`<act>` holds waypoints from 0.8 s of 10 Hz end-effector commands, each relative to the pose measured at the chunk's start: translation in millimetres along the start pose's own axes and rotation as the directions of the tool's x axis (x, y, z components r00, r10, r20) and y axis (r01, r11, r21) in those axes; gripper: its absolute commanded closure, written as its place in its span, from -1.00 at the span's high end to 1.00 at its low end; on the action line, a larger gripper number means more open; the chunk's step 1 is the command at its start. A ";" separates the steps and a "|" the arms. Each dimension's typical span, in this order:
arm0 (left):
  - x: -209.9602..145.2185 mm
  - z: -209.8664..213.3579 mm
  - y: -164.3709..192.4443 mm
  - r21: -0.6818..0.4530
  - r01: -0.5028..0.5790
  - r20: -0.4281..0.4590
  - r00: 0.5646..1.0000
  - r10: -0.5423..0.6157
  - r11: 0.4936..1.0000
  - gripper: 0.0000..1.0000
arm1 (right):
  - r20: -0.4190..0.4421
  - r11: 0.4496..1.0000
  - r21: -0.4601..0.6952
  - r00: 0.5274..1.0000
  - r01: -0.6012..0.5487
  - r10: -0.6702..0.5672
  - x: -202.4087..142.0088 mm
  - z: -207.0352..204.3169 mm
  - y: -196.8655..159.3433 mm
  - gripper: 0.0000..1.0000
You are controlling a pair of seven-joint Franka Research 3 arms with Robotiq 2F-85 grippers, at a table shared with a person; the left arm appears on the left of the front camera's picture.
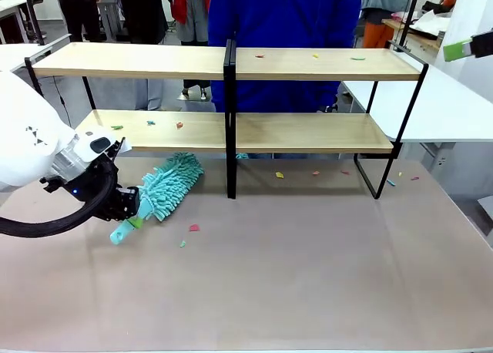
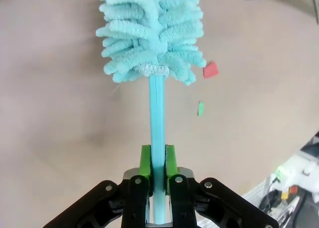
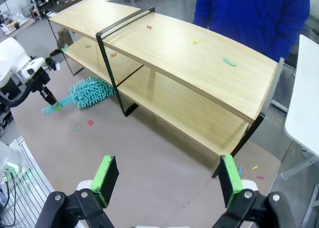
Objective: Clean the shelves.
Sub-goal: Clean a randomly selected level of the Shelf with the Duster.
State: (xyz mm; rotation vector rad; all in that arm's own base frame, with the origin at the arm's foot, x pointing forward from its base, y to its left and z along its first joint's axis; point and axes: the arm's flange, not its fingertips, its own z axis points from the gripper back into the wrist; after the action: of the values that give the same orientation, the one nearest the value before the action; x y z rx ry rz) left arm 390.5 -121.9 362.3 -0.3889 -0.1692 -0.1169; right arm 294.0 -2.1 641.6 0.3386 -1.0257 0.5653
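The shelves (image 1: 231, 64), two light-wood boards in a black frame, stand across the back of the table, also seen from above (image 3: 189, 58). Small coloured scraps (image 1: 315, 56) lie on both boards. My left gripper (image 1: 132, 213) is low over the table in front of the shelves' left end, shut on the thin handle of a teal fluffy duster (image 1: 173, 182). In the left wrist view the green pads (image 2: 145, 161) clamp that handle, and the duster head (image 2: 149, 34) rests on the table. My right gripper (image 3: 167, 180) is held high above the table's right side with its fingers wide open and nothing between them.
A person in a blue top (image 1: 285, 21) stands behind the shelves. Red (image 1: 193, 228) and green scraps lie on the brown table near the duster, and more sit under the shelves (image 1: 279, 175). A white table (image 1: 447, 106) adjoins on the right.
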 end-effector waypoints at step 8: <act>-171.5 67.2 -0.5 0.297 -0.197 0.041 0.980 0.193 0.935 -0.74 | 0.003 1.000 0.006 1.000 -0.005 0.005 -0.9 -0.4 0.0 1.00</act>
State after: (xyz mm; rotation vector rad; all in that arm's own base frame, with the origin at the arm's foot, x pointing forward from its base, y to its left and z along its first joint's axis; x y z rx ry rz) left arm 328.0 -129.8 444.7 -0.1225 -0.0760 0.0597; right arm 293.9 -2.1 641.7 0.3387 -1.0261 0.5653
